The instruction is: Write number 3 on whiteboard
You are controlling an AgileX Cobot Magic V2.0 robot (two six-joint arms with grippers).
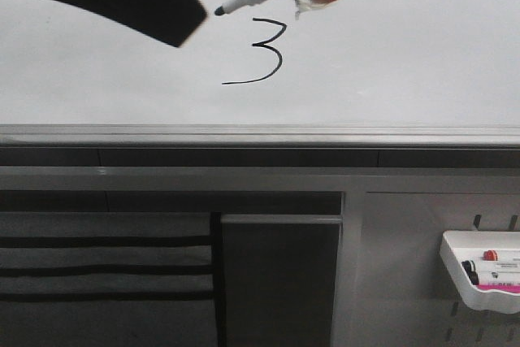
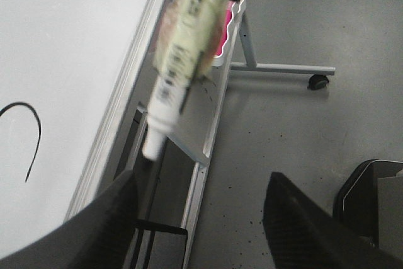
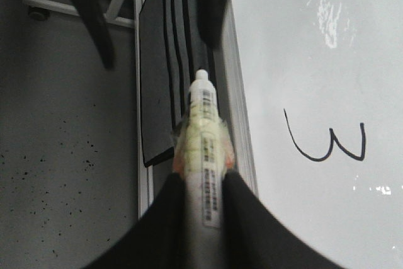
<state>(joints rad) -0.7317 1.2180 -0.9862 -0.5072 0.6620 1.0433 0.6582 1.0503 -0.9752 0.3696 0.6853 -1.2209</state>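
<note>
The whiteboard [image 1: 406, 62] fills the upper front view. The number 3 [image 1: 264, 50] is drawn on it in thin black line with a long tail to the left; it also shows in the right wrist view [image 3: 327, 144]. My right gripper [image 3: 204, 184] is shut on a white marker [image 3: 204, 137] wrapped in tape. The marker's black tip [image 1: 219, 11] is just up and left of the 3. My left gripper [image 2: 201, 231] is open and empty, and in the front view [image 1: 175, 14] it is left of the marker tip.
The board's grey metal rail [image 1: 260, 134] runs along its lower edge. A white tray [image 1: 463, 282] with markers hangs at the lower right. A black panel [image 1: 280, 282] is below the rail. A stand leg with a caster [image 2: 318, 81] is on the grey floor.
</note>
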